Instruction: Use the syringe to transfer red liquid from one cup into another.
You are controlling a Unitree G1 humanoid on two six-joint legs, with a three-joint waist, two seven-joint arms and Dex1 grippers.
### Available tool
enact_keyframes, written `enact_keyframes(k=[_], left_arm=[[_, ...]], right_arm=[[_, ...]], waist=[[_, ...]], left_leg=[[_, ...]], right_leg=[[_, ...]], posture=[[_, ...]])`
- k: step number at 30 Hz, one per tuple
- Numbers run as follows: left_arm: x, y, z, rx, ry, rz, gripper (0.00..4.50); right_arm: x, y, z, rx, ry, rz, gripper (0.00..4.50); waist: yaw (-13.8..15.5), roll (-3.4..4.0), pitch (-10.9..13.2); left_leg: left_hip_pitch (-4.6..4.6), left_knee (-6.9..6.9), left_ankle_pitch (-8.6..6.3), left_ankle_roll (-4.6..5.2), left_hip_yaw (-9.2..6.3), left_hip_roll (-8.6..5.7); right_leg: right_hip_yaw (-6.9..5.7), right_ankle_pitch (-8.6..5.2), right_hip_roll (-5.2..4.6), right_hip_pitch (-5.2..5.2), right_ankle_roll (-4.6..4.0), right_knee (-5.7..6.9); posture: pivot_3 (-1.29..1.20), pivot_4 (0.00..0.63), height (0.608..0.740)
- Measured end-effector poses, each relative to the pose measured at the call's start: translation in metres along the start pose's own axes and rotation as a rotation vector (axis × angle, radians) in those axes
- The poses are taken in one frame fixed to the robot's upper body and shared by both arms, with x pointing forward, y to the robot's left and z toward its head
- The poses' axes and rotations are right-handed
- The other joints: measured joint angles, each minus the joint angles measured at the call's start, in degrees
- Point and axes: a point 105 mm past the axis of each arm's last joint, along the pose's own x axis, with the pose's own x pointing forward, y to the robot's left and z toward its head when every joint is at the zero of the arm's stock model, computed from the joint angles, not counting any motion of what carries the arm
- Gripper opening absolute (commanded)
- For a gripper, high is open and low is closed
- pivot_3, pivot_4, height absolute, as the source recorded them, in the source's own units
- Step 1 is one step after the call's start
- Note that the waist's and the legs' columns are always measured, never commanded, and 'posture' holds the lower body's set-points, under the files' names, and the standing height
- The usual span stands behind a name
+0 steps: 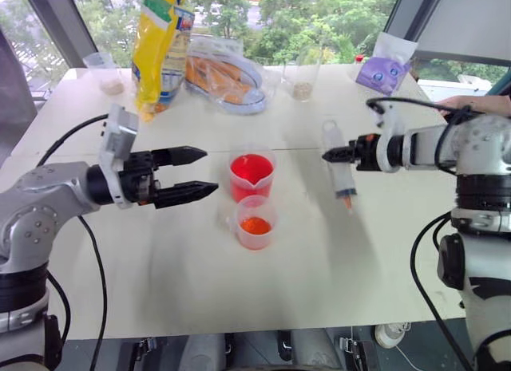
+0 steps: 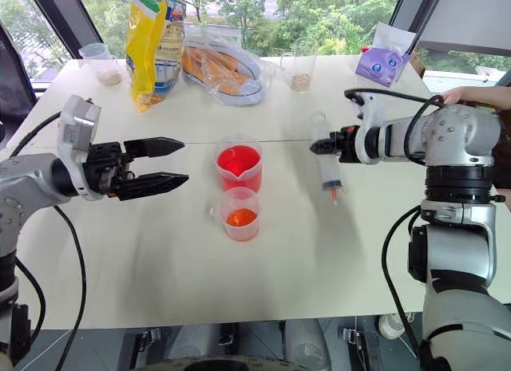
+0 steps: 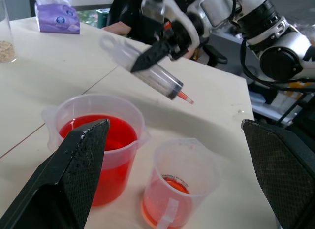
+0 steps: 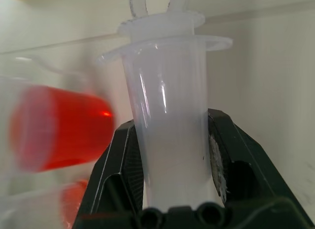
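The larger spouted cup (image 1: 251, 175) of red liquid (image 3: 96, 133) stands mid-table. Just in front of it is the smaller cup (image 1: 255, 222), orange-red low down. My right gripper (image 1: 327, 155) is shut on the syringe (image 1: 340, 178) and holds it in the air to the right of both cups. The syringe is tilted, with its orange-red tip (image 3: 185, 97) pointing down. The right wrist view shows its barrel (image 4: 172, 140) clamped between both fingers (image 4: 118, 165). To the left of the cups my left gripper (image 1: 200, 174) hovers level and open, holding nothing, and points at them.
At the back of the table are a yellow bag (image 1: 160, 44), a plastic-wrapped plate (image 1: 227, 77), two clear cups with beige grains (image 1: 108, 72) (image 1: 302, 80) and a purple packet (image 1: 385, 69). A person's hand (image 1: 479, 104) rests at the right edge.
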Motion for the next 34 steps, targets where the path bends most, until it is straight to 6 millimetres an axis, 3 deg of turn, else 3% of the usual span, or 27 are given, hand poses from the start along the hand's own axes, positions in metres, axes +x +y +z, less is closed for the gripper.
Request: enact_keyframes(k=[5,7,13,14,19,21,24,27,34], left_arm=[[0.000,-0.001,-0.003,-0.004,0.006,0.009,4.43],[0.001,-0.003,-0.002,0.005,0.007,0.005,4.43],[0.002,-0.006,-0.006,-0.007,0.013,0.006,4.50],[0.002,-0.006,-0.007,-0.011,0.014,0.005,4.50],[0.001,-0.007,-0.009,-0.014,0.024,0.007,4.50],[-0.002,-0.007,-0.012,-0.017,0.046,0.015,4.50],[-0.007,-0.007,-0.014,-0.014,0.071,0.029,4.50],[-0.012,-0.008,-0.013,0.002,0.086,0.037,4.50],[-0.021,-0.009,-0.010,0.021,0.108,0.064,4.50]], right_arm=[[0.022,-0.026,-0.033,0.049,0.116,-0.090,1.41],[0.025,-0.026,-0.035,0.045,0.113,-0.088,1.41],[0.025,-0.023,-0.032,0.022,0.098,-0.061,4.34],[0.024,-0.022,-0.031,0.016,0.097,-0.058,4.43],[0.010,-0.019,-0.027,-0.090,0.070,-0.055,4.43],[-0.012,-0.011,-0.015,-0.238,0.002,-0.029,4.43],[-0.049,0.017,0.001,-0.472,-0.103,0.068,4.43],[-0.065,0.041,-0.008,-0.602,-0.107,0.216,4.43],[-0.092,0.060,-0.034,-0.760,-0.083,0.384,4.43]], waist=[[0.0,0.00,0.0],[0.0,-0.02,0.0],[0.0,-0.03,0.0],[0.1,-0.04,0.0],[0.2,0.02,0.0],[0.2,0.07,0.0],[0.1,0.06,0.0],[-0.1,0.03,0.0],[0.2,0.01,0.1]], left_leg=[[-0.02,0.01,0.00,0.01,0.01,-0.01],[-0.01,0.01,0.00,0.01,-0.01,0.00],[0.02,0.03,0.00,0.01,-0.02,0.00],[0.02,0.05,0.00,0.01,-0.02,0.00],[-0.04,0.05,-0.01,0.02,-0.03,-0.03],[-0.11,0.00,-0.03,0.05,-0.05,-0.03],[-0.10,-0.04,-0.05,0.07,-0.09,0.02],[-0.07,-0.04,-0.06,0.07,-0.07,0.06],[-0.04,0.07,-0.05,0.06,0.01,0.04]], right_leg=[[0.02,0.07,0.03,0.00,0.13,-0.01],[0.02,0.07,0.05,0.00,0.14,-0.01],[0.02,0.07,0.06,0.04,0.13,-0.01],[0.02,0.06,0.06,0.05,0.13,-0.01],[0.03,0.06,0.04,0.01,0.13,-0.03],[0.02,0.04,0.05,-0.09,0.17,-0.03],[0.01,-0.02,0.10,-0.10,0.25,-0.05],[0.01,-0.02,0.11,-0.08,0.24,-0.07],[0.02,-0.15,-0.02,-0.02,0.02,-0.09]], posture=[[0.00,0.150,0.740],[0.00,0.150,0.740],[0.00,0.150,0.740],[0.00,0.150,0.740],[0.00,0.150,0.740],[0.00,0.150,0.740],[0.00,0.150,0.740],[0.00,0.150,0.740],[0.00,0.150,0.740]])
